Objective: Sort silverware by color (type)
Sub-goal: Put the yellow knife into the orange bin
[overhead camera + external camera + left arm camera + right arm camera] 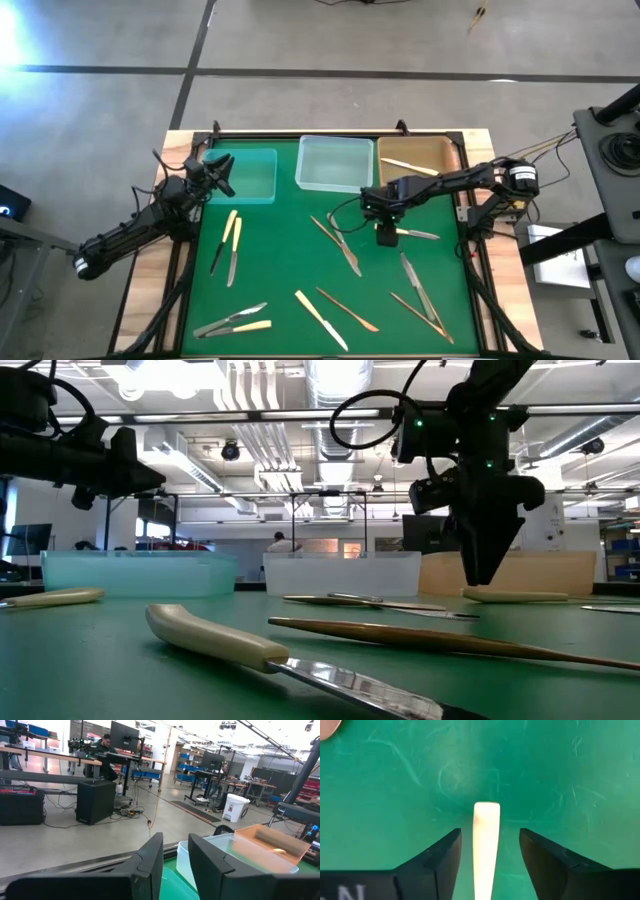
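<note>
Pick approach: right gripper [490, 851] centred over a cream-handled piece, fingers apart.

Right gripper fingers [440, 857] stand apart on either side of the cream handle [486, 837], not yet touching it; in the high view this gripper [386, 236] sits right of centre, pointing down at the green mat [280, 260]. Judged step: grasp of one cream-handled knife [415, 234]. Next move calls for a short descent, closure across the handle, then transfer to a tray. Handle is slim, smooth, pale cream with a rounded end; the blade is silver-grey. Remaining silverware lies scattered over the lower mat, with one cream piece [407, 165] already in the brown tray [448, 160], upper right. Left gripper [218, 172] waits over the teal tray [262, 190], upper left, fingers [150, 857] slightly apart and empty.
</note>
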Robot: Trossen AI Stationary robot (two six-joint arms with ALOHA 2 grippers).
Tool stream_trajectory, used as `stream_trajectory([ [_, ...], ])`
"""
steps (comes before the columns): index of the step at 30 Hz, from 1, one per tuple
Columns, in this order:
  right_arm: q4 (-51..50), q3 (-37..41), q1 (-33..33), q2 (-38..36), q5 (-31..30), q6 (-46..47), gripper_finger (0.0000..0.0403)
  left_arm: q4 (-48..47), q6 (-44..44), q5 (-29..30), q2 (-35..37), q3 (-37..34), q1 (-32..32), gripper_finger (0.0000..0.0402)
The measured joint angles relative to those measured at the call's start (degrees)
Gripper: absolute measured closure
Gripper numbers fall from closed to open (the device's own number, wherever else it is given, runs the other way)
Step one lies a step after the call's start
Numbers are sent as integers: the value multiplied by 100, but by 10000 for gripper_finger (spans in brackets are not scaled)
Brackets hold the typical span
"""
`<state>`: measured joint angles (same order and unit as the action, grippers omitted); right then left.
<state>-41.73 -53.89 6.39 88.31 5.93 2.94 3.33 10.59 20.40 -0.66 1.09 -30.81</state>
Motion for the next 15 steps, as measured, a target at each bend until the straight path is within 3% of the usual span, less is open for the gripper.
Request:
stream_trajectory([
  [10,350,79,0,361,-152,42,198,2,0,0,1,-1,2,326],
  [15,395,72,0,609,-208,-11,218,2,0,0,-1,1,1,326],
])
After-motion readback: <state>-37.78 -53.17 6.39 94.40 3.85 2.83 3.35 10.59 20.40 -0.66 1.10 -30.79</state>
